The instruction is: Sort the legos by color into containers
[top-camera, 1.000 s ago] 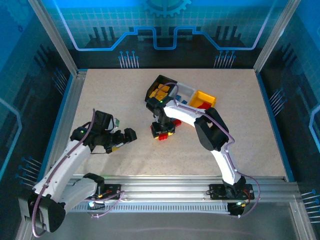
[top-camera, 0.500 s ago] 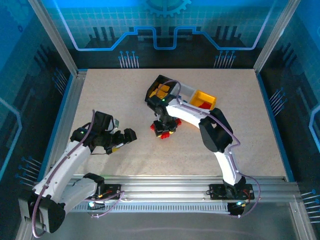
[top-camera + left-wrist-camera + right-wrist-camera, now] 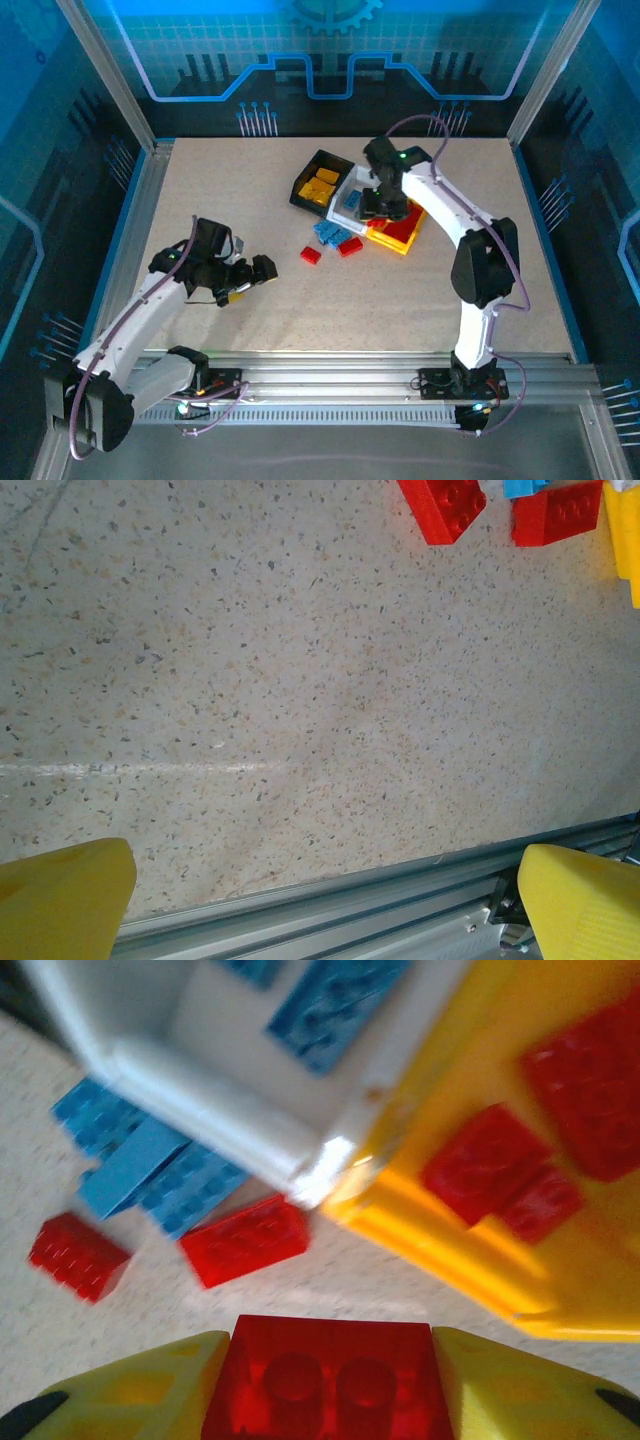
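Brick in your right claw, at the yellow bin's edge.
Your right gripper pinches a red brick beside the yellow bin, which holds red legos. The white bin holds blue. Two loose red bricks and a blue cluster lie on the table. Your left gripper hangs wide open, holding nothing.
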You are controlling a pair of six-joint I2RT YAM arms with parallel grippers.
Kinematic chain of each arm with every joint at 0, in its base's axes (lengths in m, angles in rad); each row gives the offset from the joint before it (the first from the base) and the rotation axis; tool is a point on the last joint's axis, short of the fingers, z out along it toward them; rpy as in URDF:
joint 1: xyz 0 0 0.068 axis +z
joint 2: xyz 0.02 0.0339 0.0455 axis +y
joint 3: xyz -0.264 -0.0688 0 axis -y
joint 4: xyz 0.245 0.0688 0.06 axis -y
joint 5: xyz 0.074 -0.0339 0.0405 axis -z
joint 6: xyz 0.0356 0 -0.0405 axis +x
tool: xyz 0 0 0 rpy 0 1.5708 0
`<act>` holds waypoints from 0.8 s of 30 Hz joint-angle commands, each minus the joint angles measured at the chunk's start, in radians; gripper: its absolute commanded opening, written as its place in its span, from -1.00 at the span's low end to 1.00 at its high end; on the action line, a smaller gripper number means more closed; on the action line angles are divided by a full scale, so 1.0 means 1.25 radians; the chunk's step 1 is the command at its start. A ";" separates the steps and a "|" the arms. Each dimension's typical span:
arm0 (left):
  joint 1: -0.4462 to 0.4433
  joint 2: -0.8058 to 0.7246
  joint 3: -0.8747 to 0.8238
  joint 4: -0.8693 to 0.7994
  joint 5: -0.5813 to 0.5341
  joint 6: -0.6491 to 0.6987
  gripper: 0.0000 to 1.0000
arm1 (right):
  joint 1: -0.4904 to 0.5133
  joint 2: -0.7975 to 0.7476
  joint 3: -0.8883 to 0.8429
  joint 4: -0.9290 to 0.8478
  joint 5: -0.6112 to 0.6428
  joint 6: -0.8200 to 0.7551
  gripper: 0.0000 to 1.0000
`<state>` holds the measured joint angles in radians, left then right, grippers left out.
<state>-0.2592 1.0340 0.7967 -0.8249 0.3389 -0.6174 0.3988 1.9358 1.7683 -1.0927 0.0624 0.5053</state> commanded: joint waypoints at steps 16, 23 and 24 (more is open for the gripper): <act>-0.116 0.040 0.074 -0.045 -0.078 0.078 0.98 | -0.109 0.169 0.091 -0.017 0.023 -0.048 0.04; -0.180 0.137 0.139 -0.038 -0.127 0.122 0.98 | -0.111 0.142 0.075 -0.024 0.035 -0.051 0.31; -0.185 0.155 0.150 -0.036 -0.132 0.131 0.98 | -0.109 0.124 0.060 -0.018 0.036 -0.043 0.34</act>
<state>-0.4725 1.1915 0.9337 -0.8574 0.2195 -0.5083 0.2687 2.1311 1.8469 -1.0927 0.0929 0.4465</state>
